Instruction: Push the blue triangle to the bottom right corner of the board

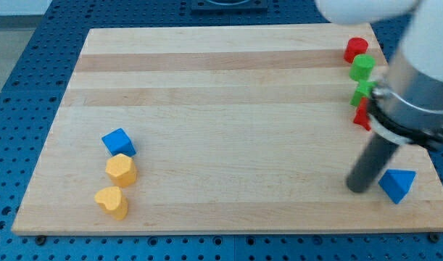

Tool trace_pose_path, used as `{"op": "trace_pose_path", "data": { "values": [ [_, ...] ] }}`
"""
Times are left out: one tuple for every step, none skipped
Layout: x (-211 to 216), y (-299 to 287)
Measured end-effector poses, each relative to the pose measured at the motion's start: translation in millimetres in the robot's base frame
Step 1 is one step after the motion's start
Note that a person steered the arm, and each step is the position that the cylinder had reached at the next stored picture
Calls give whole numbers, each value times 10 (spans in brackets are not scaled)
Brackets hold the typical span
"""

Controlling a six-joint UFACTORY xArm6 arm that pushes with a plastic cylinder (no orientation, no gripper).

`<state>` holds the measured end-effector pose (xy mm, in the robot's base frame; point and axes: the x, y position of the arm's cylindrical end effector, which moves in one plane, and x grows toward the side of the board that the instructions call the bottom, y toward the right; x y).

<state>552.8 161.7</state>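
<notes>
The blue triangle (397,184) lies near the bottom right corner of the wooden board (228,101). My dark rod comes down from the arm at the view's right, and my tip (359,188) rests on the board just left of the blue triangle, close to it or touching it.
A blue cube (118,142) sits at the lower left with two yellow blocks, one (121,170) below it and a heart-like one (112,202) lower still. At the right edge stand a red block (356,49), two green blocks (363,67) (363,92) and a red block (362,117) partly hidden by the arm.
</notes>
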Motion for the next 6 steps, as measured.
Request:
{"op": "trace_pose_path", "data": {
  "values": [
    [-155,137],
    [-264,497],
    [-264,572],
    [-129,639],
    [-9,691],
    [3,698]
  ]
}}
